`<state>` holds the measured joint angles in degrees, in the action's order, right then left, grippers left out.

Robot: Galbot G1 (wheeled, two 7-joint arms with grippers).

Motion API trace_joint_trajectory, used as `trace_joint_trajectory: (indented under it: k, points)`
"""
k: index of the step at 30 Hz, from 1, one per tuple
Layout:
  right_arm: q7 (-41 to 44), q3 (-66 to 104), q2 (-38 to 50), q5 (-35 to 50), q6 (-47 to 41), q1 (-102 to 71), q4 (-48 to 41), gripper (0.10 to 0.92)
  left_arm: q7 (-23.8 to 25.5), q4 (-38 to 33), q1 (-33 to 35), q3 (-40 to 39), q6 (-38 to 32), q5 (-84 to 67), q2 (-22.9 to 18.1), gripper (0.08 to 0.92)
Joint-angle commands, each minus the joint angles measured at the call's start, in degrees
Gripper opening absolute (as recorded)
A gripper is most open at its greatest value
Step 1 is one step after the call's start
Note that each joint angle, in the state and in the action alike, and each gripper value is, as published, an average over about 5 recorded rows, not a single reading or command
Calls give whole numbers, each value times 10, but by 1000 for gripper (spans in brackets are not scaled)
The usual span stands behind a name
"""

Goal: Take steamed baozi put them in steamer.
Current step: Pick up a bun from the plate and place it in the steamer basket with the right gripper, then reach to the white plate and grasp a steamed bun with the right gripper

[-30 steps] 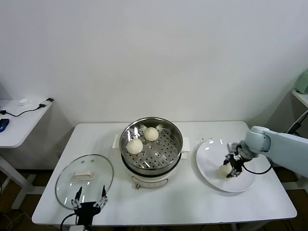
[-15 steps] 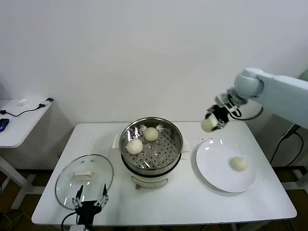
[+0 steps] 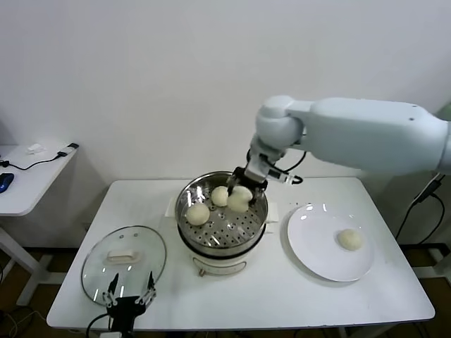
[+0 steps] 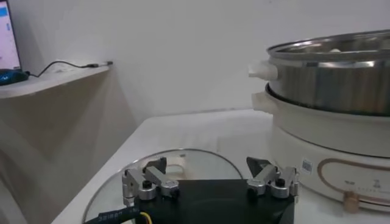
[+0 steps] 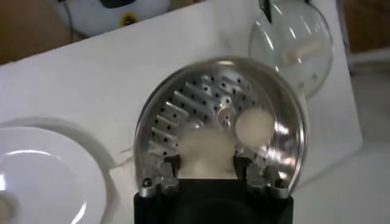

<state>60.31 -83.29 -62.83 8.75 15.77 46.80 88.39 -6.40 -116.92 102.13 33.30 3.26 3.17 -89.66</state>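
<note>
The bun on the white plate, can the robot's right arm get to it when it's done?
Probably yes. The bun lies alone on the plate, nothing over it; the right gripper must first drop its bun into the steamer.

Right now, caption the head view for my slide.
Right gripper holds a baozi over the steamer; another waits on the plate.

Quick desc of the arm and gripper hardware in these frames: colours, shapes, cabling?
Right arm: smooth, bulky pale grey-white shell with a rounded joint; thin black cables loop at the wrist. Right gripper: black, compact. Left gripper: black body, two metallic silver-grey fingers with round screws, a yellow wire at its base.
</note>
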Motion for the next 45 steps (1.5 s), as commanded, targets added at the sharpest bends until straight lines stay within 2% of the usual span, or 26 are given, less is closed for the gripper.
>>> trace_joint_trajectory:
  k: [1, 22, 25, 28, 33, 39, 45]
  points:
    - [-29, -21, -89, -91, 97, -52, 2, 602, 0, 1, 2, 1, -1, 1, -3, 823]
    - [-31, -22, -124, -143, 111, -135, -80, 603, -2, 9, -3, 2, -3, 1, -4, 823]
    - [-37, -17, -126, -149, 111, -136, -84, 633, -2, 8, -2, 1, -4, 2, -4, 823]
    - [-37, -8, -127, -146, 113, -132, -89, 706, -2, 6, -1, 0, -4, 2, -5, 823]
    - [4, 1, -110, -81, 127, -94, -87, 812, -2, 4, 1, 1, -6, 3, -4, 823]
    - [100, 22, -40, 32, 155, -31, -115, 822, -3, 5, 0, -1, -9, 3, -6, 823]
    - [131, 7, 55, 114, 89, 31, -205, 823, -2, 3, -1, -5, -9, 4, -6, 823]
